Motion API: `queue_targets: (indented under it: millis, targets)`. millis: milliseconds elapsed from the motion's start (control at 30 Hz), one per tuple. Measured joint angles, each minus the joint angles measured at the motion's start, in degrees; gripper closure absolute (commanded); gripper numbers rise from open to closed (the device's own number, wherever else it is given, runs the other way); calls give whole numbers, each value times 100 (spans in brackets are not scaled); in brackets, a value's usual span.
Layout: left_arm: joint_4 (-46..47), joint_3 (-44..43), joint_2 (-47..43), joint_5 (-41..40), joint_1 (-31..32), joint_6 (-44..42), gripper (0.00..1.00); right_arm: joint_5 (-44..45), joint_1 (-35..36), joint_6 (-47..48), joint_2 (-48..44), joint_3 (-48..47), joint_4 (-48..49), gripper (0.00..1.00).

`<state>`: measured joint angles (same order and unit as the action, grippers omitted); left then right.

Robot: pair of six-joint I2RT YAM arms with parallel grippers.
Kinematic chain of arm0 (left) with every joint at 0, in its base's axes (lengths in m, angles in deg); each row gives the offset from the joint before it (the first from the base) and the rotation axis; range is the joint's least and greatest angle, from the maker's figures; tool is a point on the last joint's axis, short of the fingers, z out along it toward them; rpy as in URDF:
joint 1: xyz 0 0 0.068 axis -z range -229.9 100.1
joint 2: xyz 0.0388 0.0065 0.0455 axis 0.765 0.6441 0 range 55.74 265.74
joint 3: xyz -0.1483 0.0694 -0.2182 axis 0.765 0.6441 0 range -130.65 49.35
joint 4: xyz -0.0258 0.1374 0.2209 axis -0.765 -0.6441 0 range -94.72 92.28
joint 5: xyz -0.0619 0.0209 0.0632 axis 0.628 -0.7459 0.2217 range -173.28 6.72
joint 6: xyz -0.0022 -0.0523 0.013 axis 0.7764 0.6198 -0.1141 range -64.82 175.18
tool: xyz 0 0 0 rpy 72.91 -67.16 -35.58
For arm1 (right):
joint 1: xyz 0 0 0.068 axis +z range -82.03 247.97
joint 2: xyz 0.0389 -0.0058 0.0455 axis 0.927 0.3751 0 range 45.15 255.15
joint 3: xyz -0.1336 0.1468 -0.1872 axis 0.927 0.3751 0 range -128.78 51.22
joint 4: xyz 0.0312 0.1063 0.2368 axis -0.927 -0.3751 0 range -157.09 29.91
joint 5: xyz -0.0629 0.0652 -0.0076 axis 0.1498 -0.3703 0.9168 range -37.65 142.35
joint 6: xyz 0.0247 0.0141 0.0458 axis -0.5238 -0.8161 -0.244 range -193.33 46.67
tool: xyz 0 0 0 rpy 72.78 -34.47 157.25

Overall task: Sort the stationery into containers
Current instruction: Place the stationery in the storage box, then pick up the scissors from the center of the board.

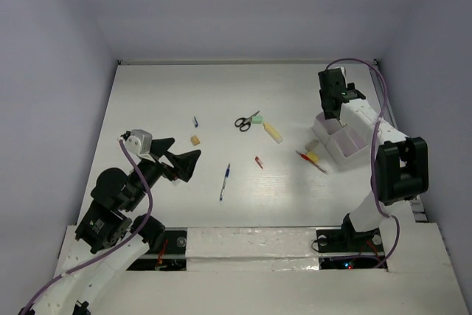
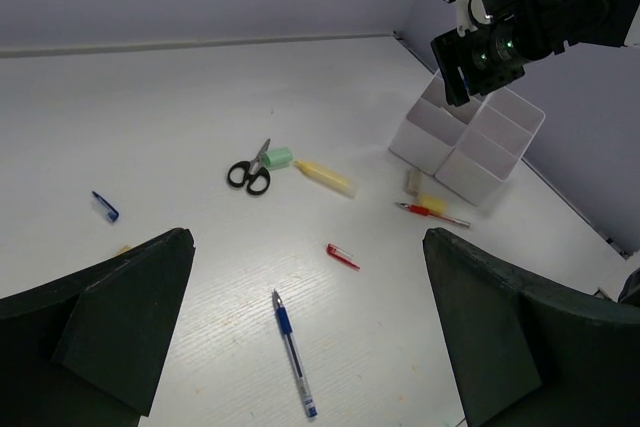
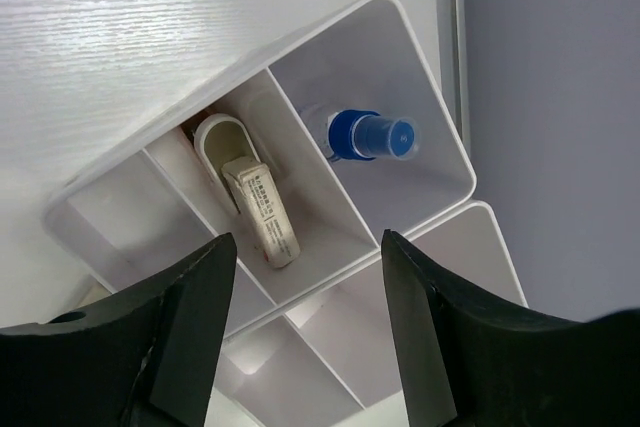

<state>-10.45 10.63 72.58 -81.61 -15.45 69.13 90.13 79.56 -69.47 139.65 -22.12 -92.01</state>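
Note:
The white organiser tray (image 1: 344, 139) (image 2: 470, 143) (image 3: 420, 117) stands at the right. My right gripper (image 1: 335, 98) (image 3: 310, 337) hangs open right above it, nothing between its fingers. One compartment holds a white eraser (image 3: 262, 213), another a blue-capped item (image 3: 372, 135). My left gripper (image 1: 181, 161) (image 2: 308, 243) is open high over the table. Just ahead of it lies the blue-white pen (image 1: 224, 181) (image 2: 293, 355). Further off lie black scissors (image 1: 244, 122) (image 2: 250, 174), a mint eraser (image 2: 277, 157), a yellow marker (image 1: 273, 132) (image 2: 325, 177) and a red pencil (image 1: 311, 161) (image 2: 430, 213).
A small red bit (image 1: 259, 161) (image 2: 341, 256) lies mid-table, a tan bit (image 1: 195, 140) and a small blue piece (image 1: 196, 121) (image 2: 105, 207) at the left. A yellow lump (image 1: 313, 156) sits by the tray. Walls close in the table's far and side edges.

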Motion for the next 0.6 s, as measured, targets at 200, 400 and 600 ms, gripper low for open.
queue_targets:
  millis: [200, 400, 600]
  targets:
    - [2, 0, 68, -4, 0, -2, 1, -699, 7, -249, -192, -74, 24, 45]
    - [0, 0, 184, -44, -20, -2, 1, -2579, 553, -942, -852, 85, 732, 68]
    - [-11, 0, 269, -170, -160, -2, 1, -3661, 2022, -1014, 286, -422, 1447, 59]
